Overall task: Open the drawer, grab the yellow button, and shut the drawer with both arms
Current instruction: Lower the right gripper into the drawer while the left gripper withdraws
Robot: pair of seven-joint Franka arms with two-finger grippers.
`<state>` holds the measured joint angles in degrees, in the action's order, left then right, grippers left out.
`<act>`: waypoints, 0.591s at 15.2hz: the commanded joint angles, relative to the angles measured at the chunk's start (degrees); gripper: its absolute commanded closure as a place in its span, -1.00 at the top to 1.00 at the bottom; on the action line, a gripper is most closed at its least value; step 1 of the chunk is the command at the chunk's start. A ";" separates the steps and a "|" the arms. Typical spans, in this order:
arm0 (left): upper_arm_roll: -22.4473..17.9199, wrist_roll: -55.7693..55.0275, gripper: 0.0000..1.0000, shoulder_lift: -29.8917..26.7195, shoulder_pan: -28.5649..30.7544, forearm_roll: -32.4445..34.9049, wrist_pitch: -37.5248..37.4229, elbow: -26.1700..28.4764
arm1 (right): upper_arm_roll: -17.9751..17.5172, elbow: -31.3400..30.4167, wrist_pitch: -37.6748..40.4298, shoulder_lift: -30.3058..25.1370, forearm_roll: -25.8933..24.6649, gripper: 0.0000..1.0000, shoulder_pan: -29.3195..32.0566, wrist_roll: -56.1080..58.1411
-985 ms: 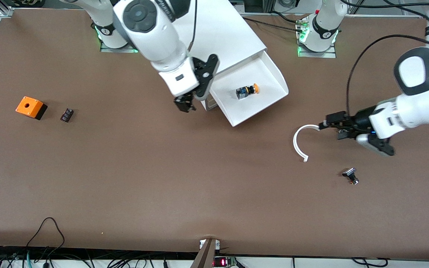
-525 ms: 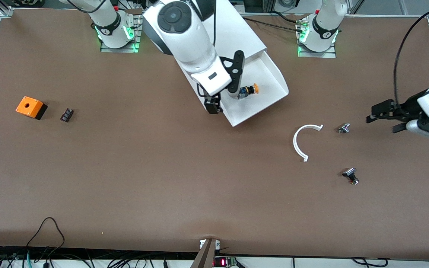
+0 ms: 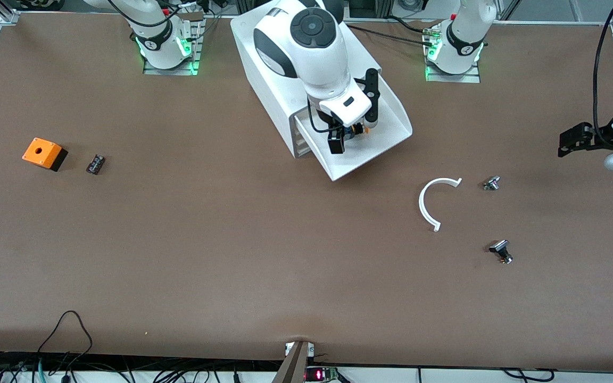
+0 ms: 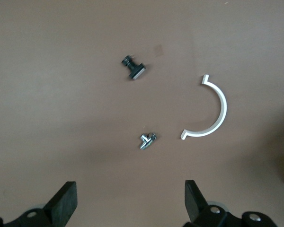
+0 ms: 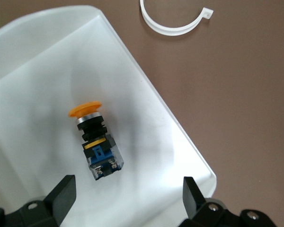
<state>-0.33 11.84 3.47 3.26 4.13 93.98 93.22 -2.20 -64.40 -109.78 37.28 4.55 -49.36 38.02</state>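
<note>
Right tool (image 3: 350, 133) arriving over the push button (image 3: 358, 129) in the pulled-out top drawer (image 3: 391, 119).

Within the last second the right tool has been swinging in from beside the cabinet (image 3: 274, 101) to hang directly above the button, fingers spread wide and gripping nothing; the take step looks about to begin. The button is lying on its side on the drawer's white floor, round orange cap (image 5: 84, 109) at one end, black collar and blue-and-clear body (image 5: 103, 158) at the other. Meanwhile the left tool (image 3: 578, 142) has been pulling away toward its end of the surface (image 3: 232, 255), fingers apart and empty, over bare surface near a white C-shaped clip (image 3: 430, 202) and two small metal parts (image 3: 491, 183).
</note>
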 commanded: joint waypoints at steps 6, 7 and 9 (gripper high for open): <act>0.33 -3.84 1.00 -8.05 -0.18 -1.92 -0.12 8.48 | 0.88 2.43 0.62 4.38 -2.53 1.00 -2.32 1.62; 0.33 -3.84 1.00 -8.04 -0.09 -1.93 -0.72 8.56 | 0.88 2.44 0.53 4.65 -2.53 1.00 -2.32 1.71; 0.33 -3.84 1.00 -8.04 0.08 -2.37 -2.57 9.08 | 0.88 2.44 0.27 5.09 -2.62 1.00 -2.94 1.62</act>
<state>-0.10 8.51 -3.49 3.02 3.13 92.72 100.75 -2.07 -64.33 -109.85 40.82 2.44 -51.14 38.88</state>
